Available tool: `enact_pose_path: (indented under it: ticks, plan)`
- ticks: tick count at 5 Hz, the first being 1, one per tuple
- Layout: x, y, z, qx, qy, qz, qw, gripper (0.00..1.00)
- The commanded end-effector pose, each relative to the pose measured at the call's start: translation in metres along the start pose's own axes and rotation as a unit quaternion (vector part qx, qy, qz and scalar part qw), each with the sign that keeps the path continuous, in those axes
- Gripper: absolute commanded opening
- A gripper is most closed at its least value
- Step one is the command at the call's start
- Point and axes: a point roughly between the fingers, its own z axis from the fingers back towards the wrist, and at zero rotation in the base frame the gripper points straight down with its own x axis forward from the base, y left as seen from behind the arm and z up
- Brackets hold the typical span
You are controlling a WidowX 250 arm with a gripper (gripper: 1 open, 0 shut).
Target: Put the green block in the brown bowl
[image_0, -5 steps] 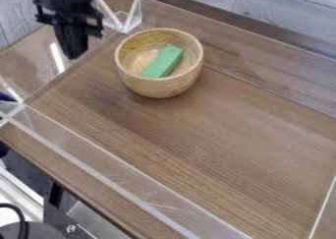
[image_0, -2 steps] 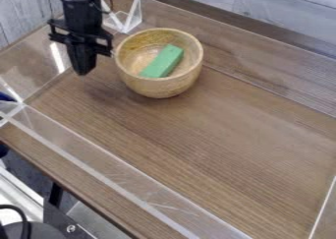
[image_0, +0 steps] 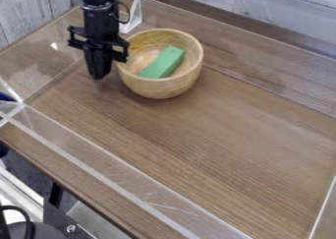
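The green block (image_0: pixel 164 61) lies tilted inside the brown bowl (image_0: pixel 159 83), resting against its inner wall. The bowl stands on the wooden table at the upper middle of the camera view. My gripper (image_0: pixel 100 72) hangs straight down just left of the bowl's rim, its black fingers shut together with nothing between them. Its tips are low, close to the tabletop, beside the bowl and not over it.
A small clear folded plastic piece (image_0: pixel 129 14) sits behind the bowl at the back edge. Clear acrylic walls (image_0: pixel 79 169) border the brown wooden tabletop (image_0: pixel 197 154) on the left and front.
The gripper has moved right and down, from the far left corner to just beside the bowl's left rim. It stayed shut. The block and bowl have not moved.
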Motion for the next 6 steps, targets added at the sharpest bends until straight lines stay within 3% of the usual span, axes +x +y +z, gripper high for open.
enact_pose_path:
  ticks: [1, 6]
  plan:
    - [0.009, 0.000, 0.006, 0.009, -0.013, 0.000, 0.9999, 0.00]
    - [0.019, -0.008, -0.004, 0.014, -0.001, -0.008, 0.9999, 0.00]
